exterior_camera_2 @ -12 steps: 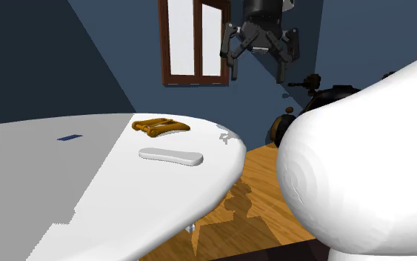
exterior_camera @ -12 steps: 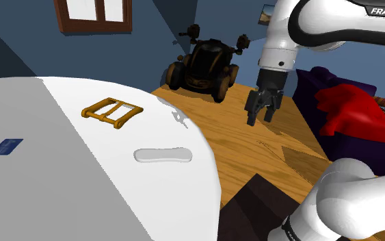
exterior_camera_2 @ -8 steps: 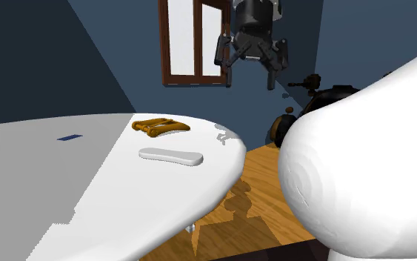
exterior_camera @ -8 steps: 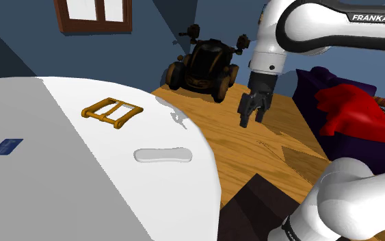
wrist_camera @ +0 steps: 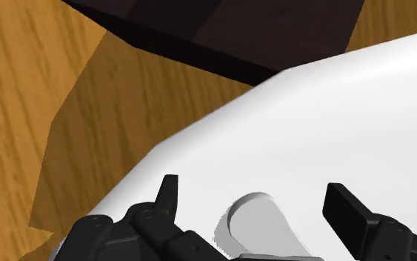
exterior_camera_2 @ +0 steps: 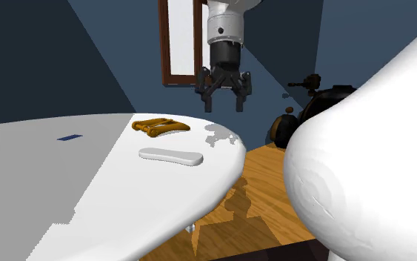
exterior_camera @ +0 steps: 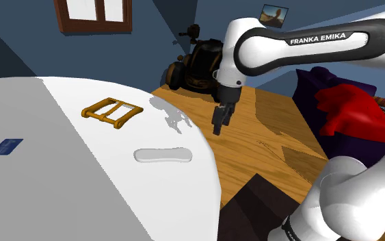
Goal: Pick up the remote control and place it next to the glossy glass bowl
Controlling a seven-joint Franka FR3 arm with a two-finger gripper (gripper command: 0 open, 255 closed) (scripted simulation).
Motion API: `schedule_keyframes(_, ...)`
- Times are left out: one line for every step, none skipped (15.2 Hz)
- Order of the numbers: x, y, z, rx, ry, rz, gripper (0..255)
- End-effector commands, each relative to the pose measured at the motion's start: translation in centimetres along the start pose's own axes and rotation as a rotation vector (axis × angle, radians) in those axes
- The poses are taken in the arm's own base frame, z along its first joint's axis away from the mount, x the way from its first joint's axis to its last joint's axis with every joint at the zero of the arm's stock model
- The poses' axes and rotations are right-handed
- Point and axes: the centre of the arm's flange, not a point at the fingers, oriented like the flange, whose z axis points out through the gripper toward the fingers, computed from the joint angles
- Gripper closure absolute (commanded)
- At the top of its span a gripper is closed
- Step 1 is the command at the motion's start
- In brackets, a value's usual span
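Surface (exterior_camera: pixel 61 185): large, white, with a rounded edge, standing over a wooden plank floor (exterior_camera: pixel 273 137). White Franka arm (exterior_camera: pixel 300 44) reaches from the stand across the shoulder view toward that edge.

Black two-finger hand (exterior_camera_2: pixel 221 104) hangs above the surface's rim, pointing down, well clear of the top. Its fingers stand wide apart and hold nothing.

Flat, oblong, pale grey remote control (exterior_camera: pixel 163 155) with rounded ends lies on the surface near the edge, its colour barely set off from the top. No buttons or markings can be made out.

Key relation: in the shoulder view the remote control lies below and to the left of the hand (exterior_camera: pixel 218 126), long axis running roughly across that view. In the wrist view, one rounded end of the remote control (wrist_camera: pixel 262 226) sits between the fingers of the hand (wrist_camera: pixel 257 199), and the body runs back under the palm. Judgement: the fingers already straddle the narrow width; what remains is a short shift toward the middle of its length, then descent.
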Motion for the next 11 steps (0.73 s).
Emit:
schedule_keyframes(2.1,-0.6,1.2,-0.014,0.011,-0.089,0)
schedule_keyframes(3.1,-1.1,1.8,-0.021,0.015,-0.132,0)
schedule_keyframes(4.1,-1.5,2.4,-0.028,0.02,-0.175,0)
schedule_keyframes(5.1,-2.1,3.0,-0.035,0.024,-0.217,0)
schedule_keyframes(6.1,-2.6,3.6,-0.042,0.029,-0.26,0)
schedule_keyframes(7.1,-3.2,4.2,-0.049,0.034,-0.303,0)
schedule_keyframes(8.0,-3.9,4.8,-0.056,0.038,-0.345,0)
schedule_keyframes(8.9,-4.6,5.4,-0.062,0.043,-0.388,0)
schedule_keyframes(9.8,-5.3,6.0,-0.069,0.047,-0.431,0)
schedule_keyframes(10.7,-6.0,6.6,-0.076,0.052,-0.474,0)
schedule_keyframes(11.5,-6.8,7.2,-0.083,0.056,-0.516,0)
